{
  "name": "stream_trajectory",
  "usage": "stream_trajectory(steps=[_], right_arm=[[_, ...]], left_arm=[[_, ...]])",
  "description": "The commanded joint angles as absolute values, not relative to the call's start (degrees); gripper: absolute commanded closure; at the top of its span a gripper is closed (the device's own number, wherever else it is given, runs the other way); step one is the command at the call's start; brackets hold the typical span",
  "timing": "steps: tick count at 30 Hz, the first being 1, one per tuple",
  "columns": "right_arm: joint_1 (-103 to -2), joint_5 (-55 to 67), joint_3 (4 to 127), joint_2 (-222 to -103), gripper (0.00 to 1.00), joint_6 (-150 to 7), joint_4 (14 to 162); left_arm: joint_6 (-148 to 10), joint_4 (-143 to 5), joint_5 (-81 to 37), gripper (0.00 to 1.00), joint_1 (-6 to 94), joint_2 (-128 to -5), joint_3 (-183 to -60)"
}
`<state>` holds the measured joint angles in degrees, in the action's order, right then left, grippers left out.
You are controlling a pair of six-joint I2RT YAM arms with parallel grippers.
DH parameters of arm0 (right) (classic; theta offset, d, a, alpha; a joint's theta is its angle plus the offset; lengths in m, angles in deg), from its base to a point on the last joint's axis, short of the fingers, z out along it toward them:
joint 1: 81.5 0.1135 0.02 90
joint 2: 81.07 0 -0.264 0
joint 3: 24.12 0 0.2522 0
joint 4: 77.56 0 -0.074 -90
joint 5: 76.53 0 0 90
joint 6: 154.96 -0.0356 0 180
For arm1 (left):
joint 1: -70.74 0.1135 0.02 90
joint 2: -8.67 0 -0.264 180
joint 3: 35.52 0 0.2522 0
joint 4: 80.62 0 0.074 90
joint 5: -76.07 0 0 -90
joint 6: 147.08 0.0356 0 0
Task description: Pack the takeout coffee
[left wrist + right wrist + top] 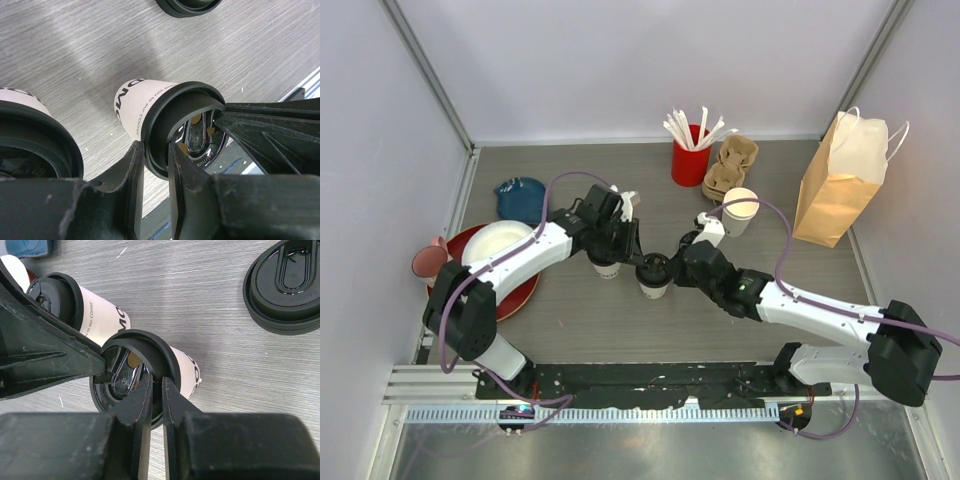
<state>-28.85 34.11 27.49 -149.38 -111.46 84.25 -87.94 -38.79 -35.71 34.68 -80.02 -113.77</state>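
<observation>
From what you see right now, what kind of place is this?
Probably a lab bench staged as a takeout coffee counter: bare white walls, a paper bag, a cardboard cup carrier.

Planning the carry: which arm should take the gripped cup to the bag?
Right, probably: the right gripper pinches the cup's lid rim, and the bag stands on its side. The left gripper pinches too, but farther off.

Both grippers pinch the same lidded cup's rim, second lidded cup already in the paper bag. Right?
No: the second lidded cup stands on the table beside the pinched cup, not in the paper bag (top view). The left gripper and right gripper do pinch that one rim.
</observation>
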Motion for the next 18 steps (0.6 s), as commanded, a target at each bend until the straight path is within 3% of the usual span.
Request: stream_trajectory(steps=[1,18], right_arm=[[-28.1,32.1,27.6,-155.1,0.90,-108.9,70.6],[-28.1,37.7,35.3,-153.9,0.97,-102.3,66.8]], left_arm=[[-83.5,-34.3,-33.4,0.76,32.9,-82.2,-116.5],[-73.7,-28.0,-32.6,0.55,33.0,-79.2,-127.1]])
